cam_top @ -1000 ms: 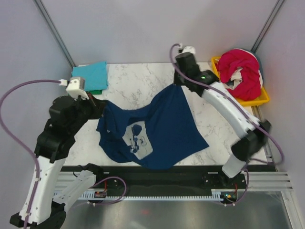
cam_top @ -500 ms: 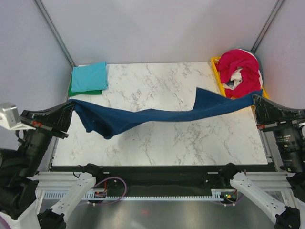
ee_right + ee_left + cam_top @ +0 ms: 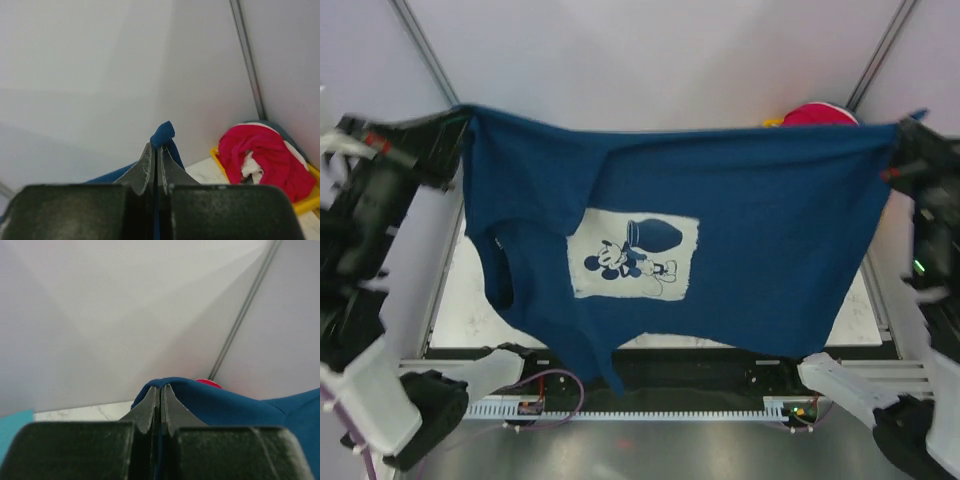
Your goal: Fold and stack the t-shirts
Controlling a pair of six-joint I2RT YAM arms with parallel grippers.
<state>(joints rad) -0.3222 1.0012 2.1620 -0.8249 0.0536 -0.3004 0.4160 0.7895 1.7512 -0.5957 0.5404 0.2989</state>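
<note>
Left gripper [image 3: 160, 390] and right gripper [image 3: 155, 150] are each pinched shut on an upper corner of the navy t-shirt [image 3: 750, 230]. The cloth is stretched between them and drapes below, above the counter [image 3: 460, 300]. Soft, light and limp; likely best held at corners or hems, since the thin pinch may slip.

Black-and-white arms [image 3: 365, 210] (purple cables [image 3: 560, 374])

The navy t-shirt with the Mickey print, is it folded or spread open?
Spread open. The navy t-shirt hangs as one flat sheet between the left gripper and right gripper, each shut on an upper corner.
</note>
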